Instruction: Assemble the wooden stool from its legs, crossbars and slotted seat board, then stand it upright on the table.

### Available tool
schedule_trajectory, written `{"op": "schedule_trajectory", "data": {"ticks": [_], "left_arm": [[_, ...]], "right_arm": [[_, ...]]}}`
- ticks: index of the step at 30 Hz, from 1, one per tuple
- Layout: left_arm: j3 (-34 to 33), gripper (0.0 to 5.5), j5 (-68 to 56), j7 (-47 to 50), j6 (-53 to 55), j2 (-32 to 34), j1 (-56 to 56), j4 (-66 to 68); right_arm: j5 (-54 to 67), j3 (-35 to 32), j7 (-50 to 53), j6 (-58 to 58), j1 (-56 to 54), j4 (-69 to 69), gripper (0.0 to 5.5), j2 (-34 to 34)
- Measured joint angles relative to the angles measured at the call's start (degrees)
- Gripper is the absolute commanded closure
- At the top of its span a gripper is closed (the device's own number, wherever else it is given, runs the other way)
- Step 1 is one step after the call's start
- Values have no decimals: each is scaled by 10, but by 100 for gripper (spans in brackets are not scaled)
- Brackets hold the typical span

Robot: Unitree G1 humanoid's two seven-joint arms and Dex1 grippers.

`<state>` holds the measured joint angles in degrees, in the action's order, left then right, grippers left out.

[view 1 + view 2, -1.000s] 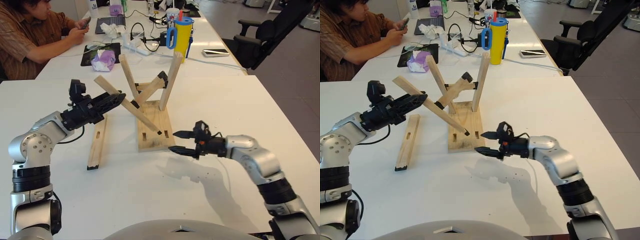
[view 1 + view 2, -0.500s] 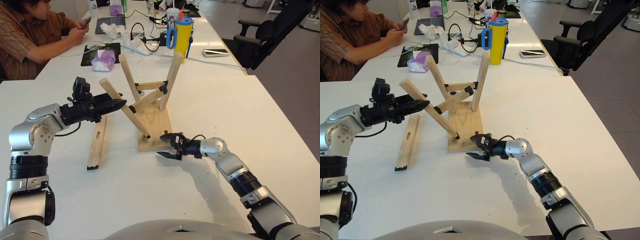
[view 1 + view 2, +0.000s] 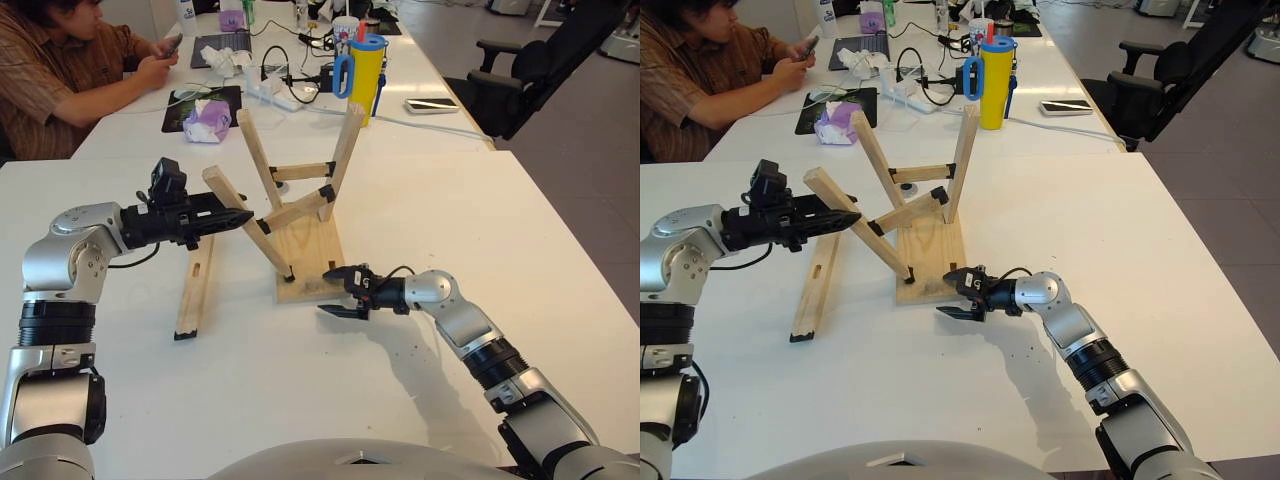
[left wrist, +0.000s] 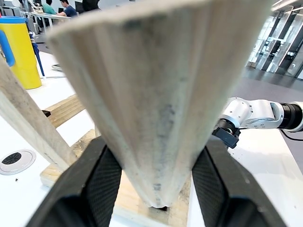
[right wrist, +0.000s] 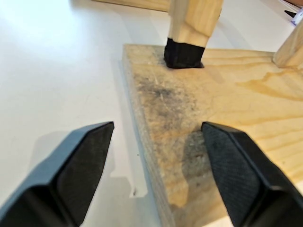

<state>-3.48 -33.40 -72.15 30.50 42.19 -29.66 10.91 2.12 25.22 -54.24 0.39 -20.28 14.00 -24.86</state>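
Leg seating is judged to be in hand. A square pine leg [image 3: 262, 242] is clamped by the left tool [image 3: 232, 214], its black-capped end set in a slot of the rough board [image 3: 318, 245] lying flat on the table [image 3: 480, 210]. The right tool [image 3: 335, 291] is spread wide astride the board's near edge, with nothing gripped. Next, the leg probably must be raised upright and pressed home.

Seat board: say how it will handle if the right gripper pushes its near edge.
The seat board looks like stiff solid wood, so it should not flex. Lying flat on the smooth white table, it would probably slide rather than tip. The left gripper holds a leg planted on it, so it may resist or pivot.
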Motion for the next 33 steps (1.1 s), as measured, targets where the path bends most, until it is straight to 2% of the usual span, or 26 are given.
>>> {"op": "schedule_trajectory", "data": {"ticks": [13,22,23,26,28,33], "left_arm": [[115,346,86,-60,-117,13,-50,0],[128,346,96,-47,-181,13,-24,-4],[127,302,96,-44,-187,13,-21,-5],[142,251,164,30,-190,1,33,22],[135,221,167,62,-176,-12,66,23],[13,151,131,151,-124,2,127,-77]], "right_arm": [[-13,5,-2,13,-4,-5,208,-1],[-18,5,7,29,-9,-4,208,2],[-18,5,8,29,-9,-3,208,3],[-19,6,19,37,-8,-6,208,11],[-19,7,23,40,-5,-10,208,11],[-17,6,39,70,6,-31,208,19]]}}
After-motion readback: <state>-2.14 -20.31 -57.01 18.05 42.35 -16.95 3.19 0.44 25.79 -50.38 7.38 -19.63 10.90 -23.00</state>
